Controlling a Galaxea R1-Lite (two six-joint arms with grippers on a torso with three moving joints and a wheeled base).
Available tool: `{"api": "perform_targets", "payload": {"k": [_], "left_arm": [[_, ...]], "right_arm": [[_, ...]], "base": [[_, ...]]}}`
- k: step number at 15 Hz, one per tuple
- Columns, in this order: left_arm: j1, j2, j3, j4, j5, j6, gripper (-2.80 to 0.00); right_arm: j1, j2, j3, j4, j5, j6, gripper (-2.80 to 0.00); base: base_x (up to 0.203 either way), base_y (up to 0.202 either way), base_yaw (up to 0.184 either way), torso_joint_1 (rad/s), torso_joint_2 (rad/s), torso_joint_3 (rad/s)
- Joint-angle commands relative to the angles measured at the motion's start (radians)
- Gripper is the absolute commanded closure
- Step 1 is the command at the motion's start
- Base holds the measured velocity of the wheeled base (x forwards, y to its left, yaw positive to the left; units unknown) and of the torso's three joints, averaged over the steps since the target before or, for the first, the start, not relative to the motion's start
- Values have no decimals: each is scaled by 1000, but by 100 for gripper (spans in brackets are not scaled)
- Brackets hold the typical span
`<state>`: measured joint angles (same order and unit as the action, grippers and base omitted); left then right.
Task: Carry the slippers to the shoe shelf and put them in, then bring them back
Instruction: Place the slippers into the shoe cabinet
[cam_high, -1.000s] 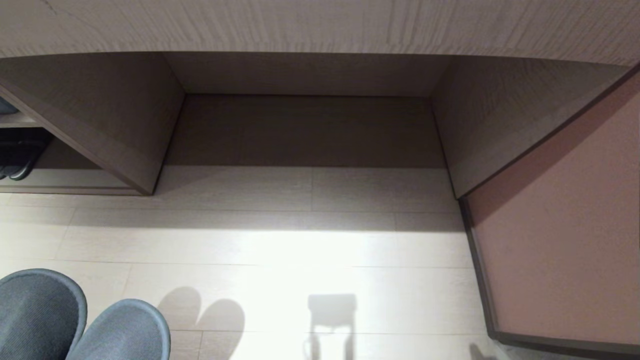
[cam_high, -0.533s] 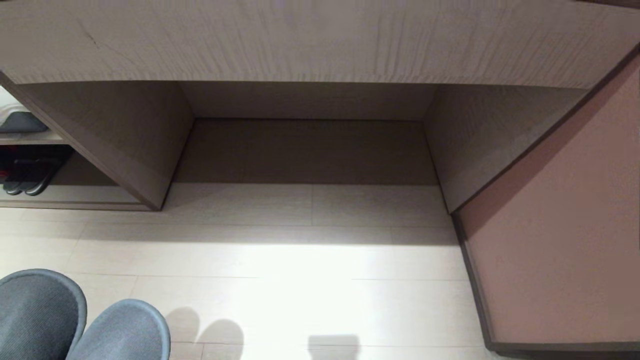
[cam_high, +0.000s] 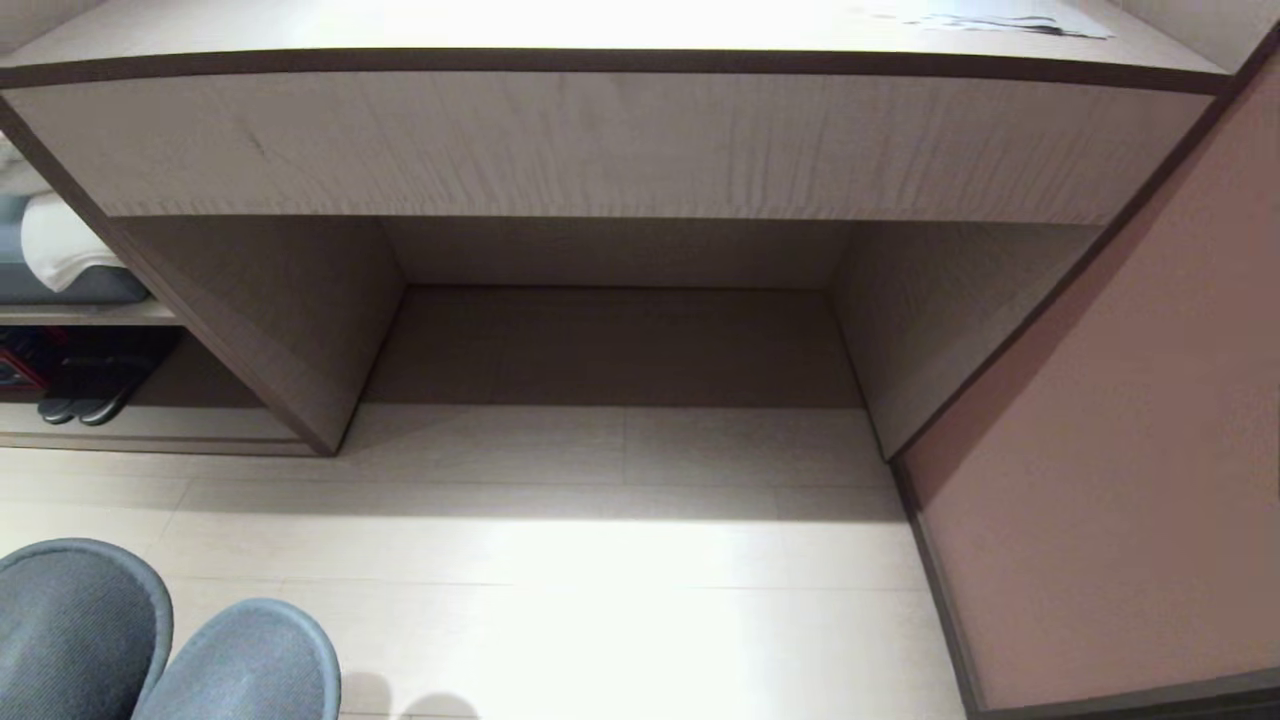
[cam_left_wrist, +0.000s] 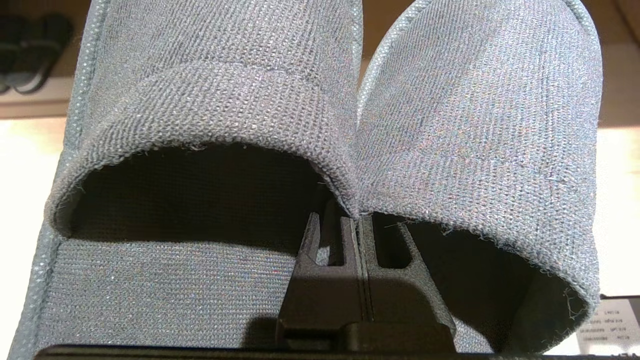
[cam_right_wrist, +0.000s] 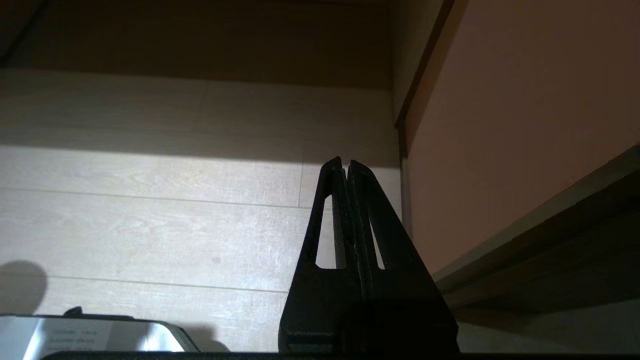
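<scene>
A: 2 slippers (cam_left_wrist: 320, 100) hang side by side from the left gripper (cam_left_wrist: 359, 220), its fingers pinched together on the inner edges where the pair meet. In the head view they sit at near left, above the pale floor (cam_high: 620, 560).

B: And the right gripper (cam_right_wrist: 345, 167)?

A: Pressed together, holding nothing, out over the floor near the pink wall (cam_right_wrist: 525, 125).

B: Which step is this?

A: Likely the carry. The shoe shelf (cam_high: 150, 425) lies at far left, beside the desk recess (cam_high: 620, 340), with another dark pair (cam_high: 85, 405) inside.

B: Next?

A: Probably turning left and lowering the slippers toward that base board.
</scene>
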<state>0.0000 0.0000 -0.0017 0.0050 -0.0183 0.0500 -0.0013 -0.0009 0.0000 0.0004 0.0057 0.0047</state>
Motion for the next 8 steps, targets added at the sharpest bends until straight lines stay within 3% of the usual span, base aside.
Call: {"api": "perform_targets", "payload": {"k": [1,8], "left_arm": [[0,2,0,0,0,1,0],[0,2,0,0,0,1,0]], "right_arm": [[0,-1,0,0,0,0,0],[0,-1,0,0,0,0,0]], "base": [[0,0,0,-2,2,212],[0,0,0,1,4,201]]}}
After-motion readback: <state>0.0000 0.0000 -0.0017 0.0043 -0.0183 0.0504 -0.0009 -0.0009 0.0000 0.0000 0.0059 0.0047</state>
